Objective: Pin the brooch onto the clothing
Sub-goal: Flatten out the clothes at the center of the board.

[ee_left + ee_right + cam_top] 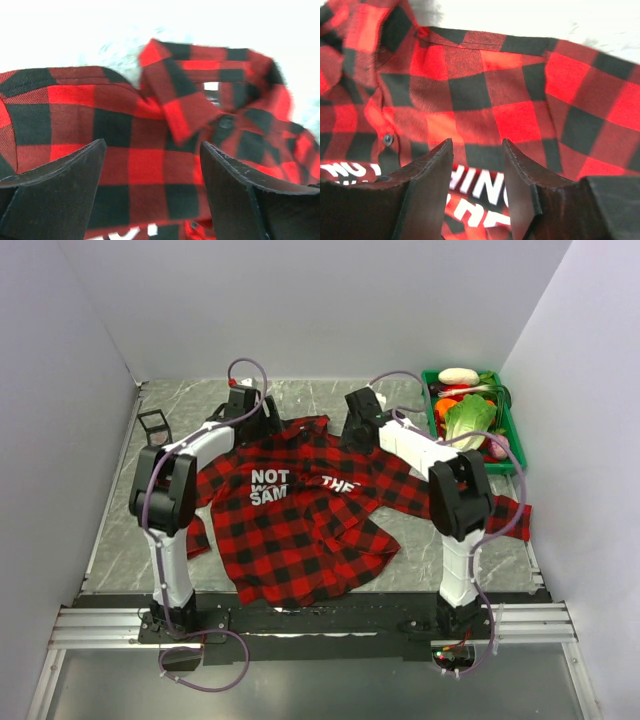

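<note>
The red-and-black plaid shirt (300,530) lies spread on the table with its collar at the far side and its white letters up. My left gripper (262,412) hovers open over the shirt's left shoulder beside the collar. The left wrist view shows its jaws wide apart (152,145) above plaid cloth (60,115) and holding nothing. My right gripper (355,430) is open over the right chest. Its jaws (477,142) stand a smaller gap apart above the cloth (520,90) and the letters.
A small black wire-frame cube (152,422) stands at the far left. A green crate (515,430) of toy vegetables stands at the back right. White walls close in the left, back and right. The shirt's right sleeve reaches toward the right edge.
</note>
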Tool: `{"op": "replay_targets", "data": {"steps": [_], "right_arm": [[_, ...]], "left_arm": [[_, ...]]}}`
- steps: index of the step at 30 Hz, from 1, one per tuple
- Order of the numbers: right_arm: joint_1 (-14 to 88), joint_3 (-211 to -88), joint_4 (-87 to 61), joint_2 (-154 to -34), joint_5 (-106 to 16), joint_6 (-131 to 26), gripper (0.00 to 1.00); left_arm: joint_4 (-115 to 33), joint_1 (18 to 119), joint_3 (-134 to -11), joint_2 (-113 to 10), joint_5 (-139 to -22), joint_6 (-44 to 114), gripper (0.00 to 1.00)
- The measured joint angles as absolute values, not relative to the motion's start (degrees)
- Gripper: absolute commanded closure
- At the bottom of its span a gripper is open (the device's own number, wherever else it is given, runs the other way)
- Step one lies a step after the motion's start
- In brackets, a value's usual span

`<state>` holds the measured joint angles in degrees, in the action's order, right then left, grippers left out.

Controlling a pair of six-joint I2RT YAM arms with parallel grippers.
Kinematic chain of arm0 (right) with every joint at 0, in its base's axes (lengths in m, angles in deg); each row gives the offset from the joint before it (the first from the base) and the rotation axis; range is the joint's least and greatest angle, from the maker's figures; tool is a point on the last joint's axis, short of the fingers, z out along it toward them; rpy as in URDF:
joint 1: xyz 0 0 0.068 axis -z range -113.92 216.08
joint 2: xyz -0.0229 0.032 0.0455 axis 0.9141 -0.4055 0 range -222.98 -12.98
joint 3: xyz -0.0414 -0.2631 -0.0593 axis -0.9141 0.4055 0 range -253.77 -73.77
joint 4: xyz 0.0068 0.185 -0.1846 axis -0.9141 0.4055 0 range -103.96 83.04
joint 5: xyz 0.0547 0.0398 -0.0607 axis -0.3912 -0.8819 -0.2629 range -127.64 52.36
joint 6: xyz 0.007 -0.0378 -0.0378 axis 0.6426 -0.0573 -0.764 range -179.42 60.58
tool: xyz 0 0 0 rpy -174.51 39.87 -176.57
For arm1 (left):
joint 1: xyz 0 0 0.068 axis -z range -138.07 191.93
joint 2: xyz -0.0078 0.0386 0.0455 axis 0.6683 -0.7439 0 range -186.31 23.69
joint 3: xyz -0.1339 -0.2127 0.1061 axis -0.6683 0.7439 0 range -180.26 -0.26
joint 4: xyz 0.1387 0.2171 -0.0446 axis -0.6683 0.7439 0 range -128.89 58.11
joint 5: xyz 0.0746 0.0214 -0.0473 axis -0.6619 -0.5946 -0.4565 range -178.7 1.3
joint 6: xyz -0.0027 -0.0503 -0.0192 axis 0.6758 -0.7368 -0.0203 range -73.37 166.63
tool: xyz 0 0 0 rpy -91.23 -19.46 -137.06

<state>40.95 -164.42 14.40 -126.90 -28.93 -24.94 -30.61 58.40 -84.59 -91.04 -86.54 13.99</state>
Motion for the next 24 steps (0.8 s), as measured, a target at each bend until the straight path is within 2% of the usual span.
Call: {"op": "replay_targets", "data": {"steps": [6,15,24], "right_arm": [[43.8,-165.6,15.0,-133.0,-35.3,-20.9,0.54],[49.6,-171.0,17.5,-139.3,-42.4,-16.6,0.51],[51.2,-178.3,21.7,-143.7,-44.9,-14.9,0.51]], "left_arm": [[-28.6,56.8,-86.9,-97.0,-83.4,13.7,0.26],[-28.3,56.3,-89.6,-100.5,-79.4,11.6,0.26],[-28.6,56.2,-100.9,-108.6,-75.8,8.3,0.28]]}}
